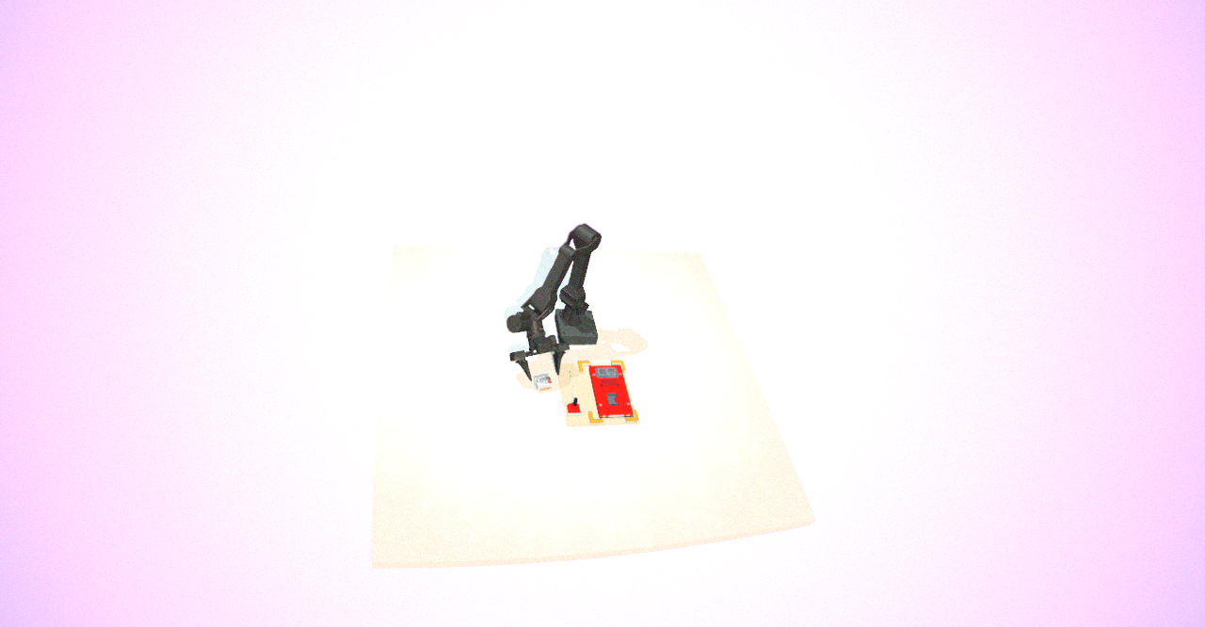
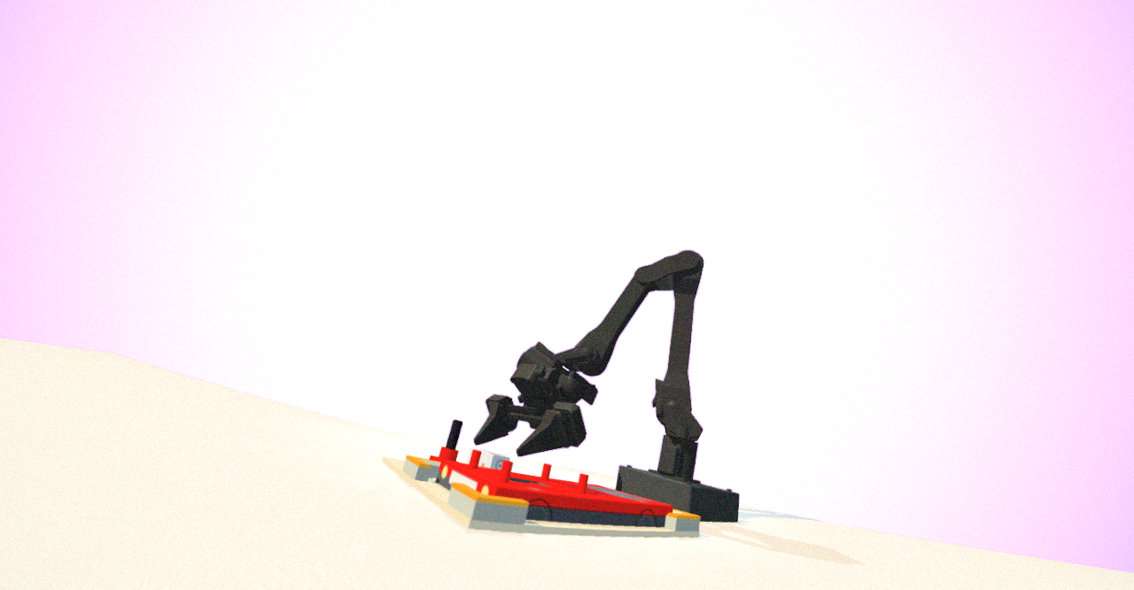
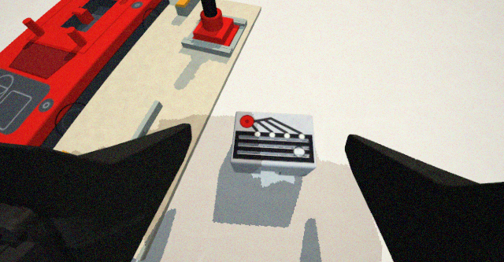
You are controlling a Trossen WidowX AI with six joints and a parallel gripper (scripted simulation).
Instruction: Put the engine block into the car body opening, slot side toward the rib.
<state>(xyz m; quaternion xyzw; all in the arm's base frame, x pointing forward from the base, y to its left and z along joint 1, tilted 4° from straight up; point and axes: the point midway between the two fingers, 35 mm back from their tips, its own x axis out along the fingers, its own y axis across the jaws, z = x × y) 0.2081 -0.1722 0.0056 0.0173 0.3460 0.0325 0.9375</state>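
Note:
My gripper [image 1: 543,375] [image 2: 499,446] [image 3: 268,136] is open. The engine block [image 1: 542,383] [image 2: 491,459] [image 3: 273,145] is pale grey, with a red disc and black stripes on its upper face. It appears to stand on the table beside the board, below and between the spread fingertips, with a gap on each side in the wrist view. Its slot is hidden. The red car body [image 1: 600,395] [image 2: 618,499] [image 3: 63,77] lies on the board. Its dark opening [image 1: 612,399] [image 3: 103,8] holds no block, and a red rib projects within it.
A red piece with an upright black rod [image 1: 573,408] [image 2: 448,454] [image 3: 214,30] stands in a grey holder on the pale board [image 3: 134,69]. Orange-topped corner brackets [image 2: 495,507] [image 3: 187,0] surround the car. Several red pegs rise from the car. A grey strip [image 3: 149,116] lies near the left finger.

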